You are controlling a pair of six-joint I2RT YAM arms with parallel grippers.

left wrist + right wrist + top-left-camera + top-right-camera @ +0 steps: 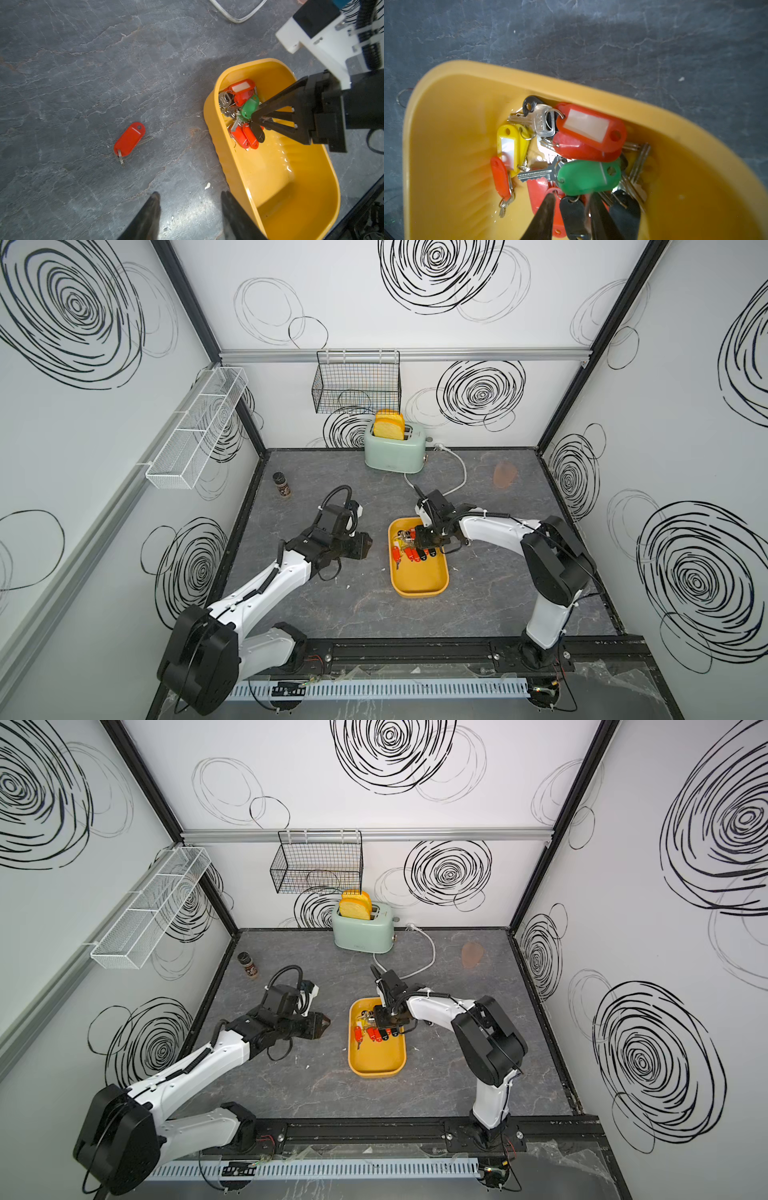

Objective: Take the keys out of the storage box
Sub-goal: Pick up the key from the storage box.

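Keys (588,176) heaped in storage box (446,145) — right fingers (544,218) parted, straddling a black tag (572,216).

My left arm (266,585), right arm (494,533): white shells, black joint housings, small screws in covers. Black corrugated cables (333,490), zip-tied on. Tool fingers (152,209) black, tapered, scuffed. White wrist block (311,41).

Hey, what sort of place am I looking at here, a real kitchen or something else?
Probably a robot test cell staged as a kitchen: swirl-printed panel walls, two robot arms on a front rail, plus a toaster and wire basket.
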